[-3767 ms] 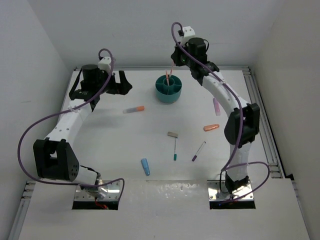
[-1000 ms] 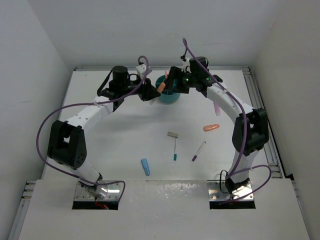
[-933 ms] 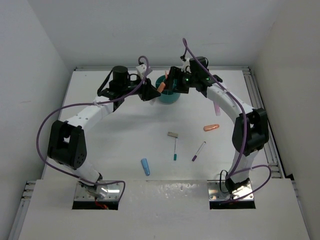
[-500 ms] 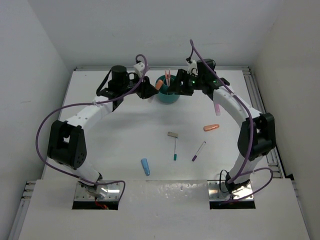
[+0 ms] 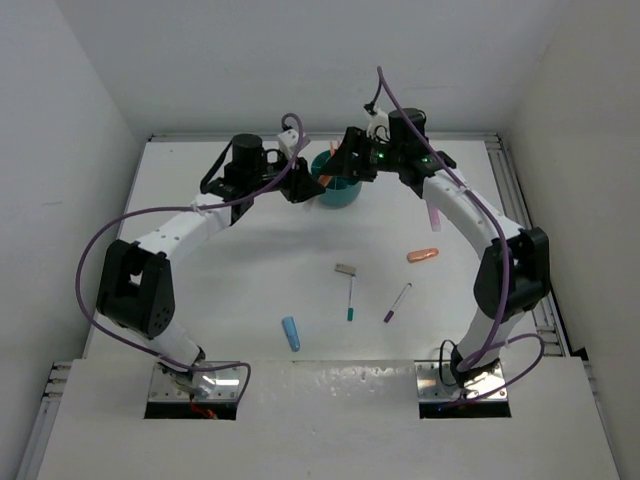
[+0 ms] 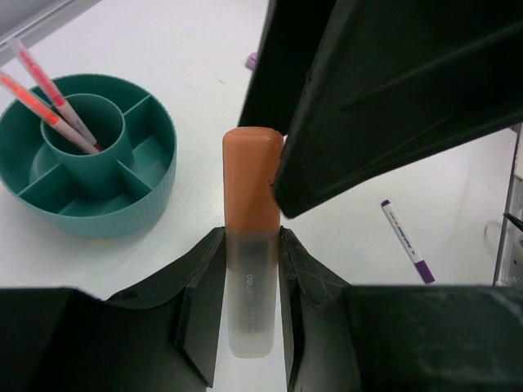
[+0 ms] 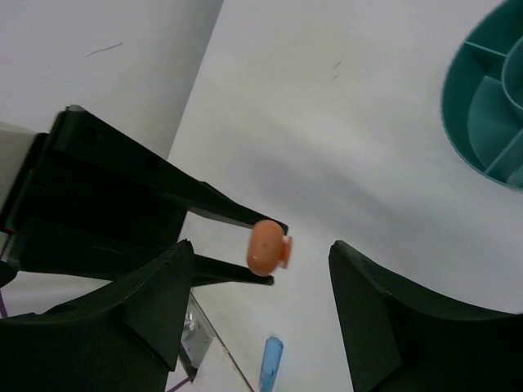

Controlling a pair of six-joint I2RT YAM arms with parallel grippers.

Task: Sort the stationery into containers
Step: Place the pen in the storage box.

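While the left gripper [image 6: 252, 238] is clamping an orange-capped frosted marker [image 6: 253, 175], the right gripper [image 7: 260, 247], jaws apart, is straddling its cap, seemingly for handover.

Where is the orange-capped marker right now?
The orange-capped marker is held in the left gripper, mid-frame in the left wrist view, with the teal cup just to its left.

Top cam overlooks table [image 5: 220, 270]; wrist cams close-up, both share cup [image 6: 122, 216].
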